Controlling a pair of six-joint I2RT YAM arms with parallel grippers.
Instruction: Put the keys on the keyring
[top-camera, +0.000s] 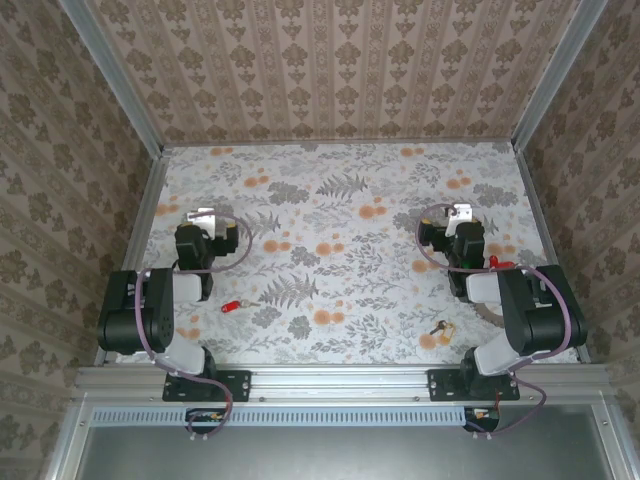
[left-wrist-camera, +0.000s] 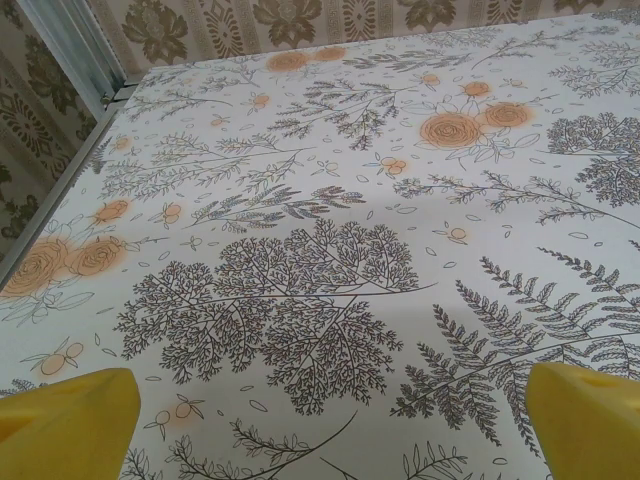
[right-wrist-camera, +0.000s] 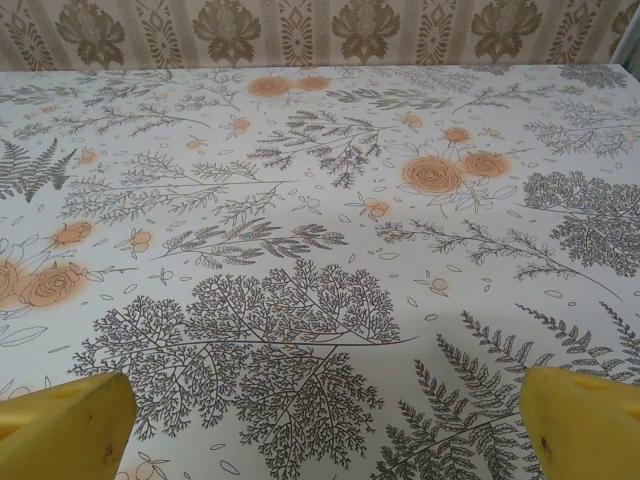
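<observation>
Evidently at the very start: holds both hands spread wide, pinching nothing.

Hangs the left hand (left-wrist-camera: 325, 425) and the right hand (right-wrist-camera: 325, 425) low over bare flowered desk (top-camera: 340, 200), with yellow fingers (left-wrist-camera: 65, 425) set far apart, probably to be ready to close on a first key. Finds a red key (top-camera: 232, 306) lying flat on the desk just right of the left arm. Finds a brass key (top-camera: 440, 328) near the front edge, beside the right arm's base, and another red key head (top-camera: 497, 263) tucked close against the right arm. Reads the keyring (top-camera: 487, 312) as the grey arc peeking from under the right forearm, mostly hidden. Judges nothing threaded so far. Calls for a reach back toward the near side, since both hands point at the far wall, away from keys and ring.
</observation>
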